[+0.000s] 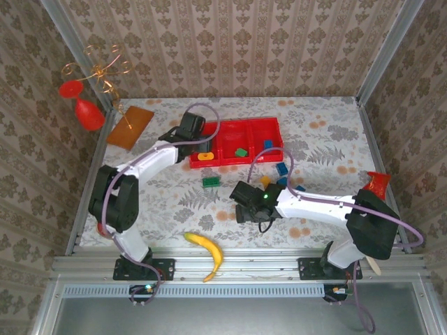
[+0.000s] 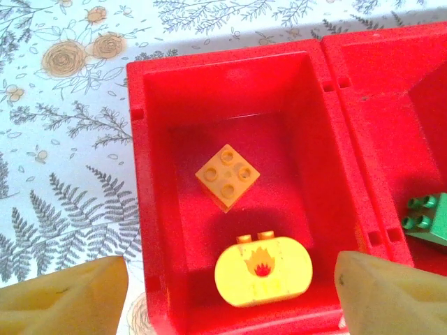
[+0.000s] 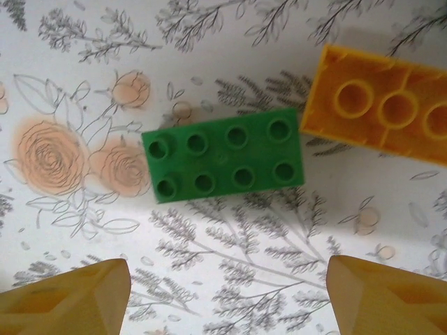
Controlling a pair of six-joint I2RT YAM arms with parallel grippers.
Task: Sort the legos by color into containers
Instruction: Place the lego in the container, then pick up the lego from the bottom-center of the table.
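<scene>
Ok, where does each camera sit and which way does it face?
Top external: above and behind the bases, facing down at the table; left arm and right arm show.
Left wrist: on the left arm, facing down into the red tray; left gripper open.
Right wrist: on the right arm, facing down at a green brick on the table; right gripper open.
Shared: top and left wrist both see the tray's end compartment with orange bricks.
</scene>
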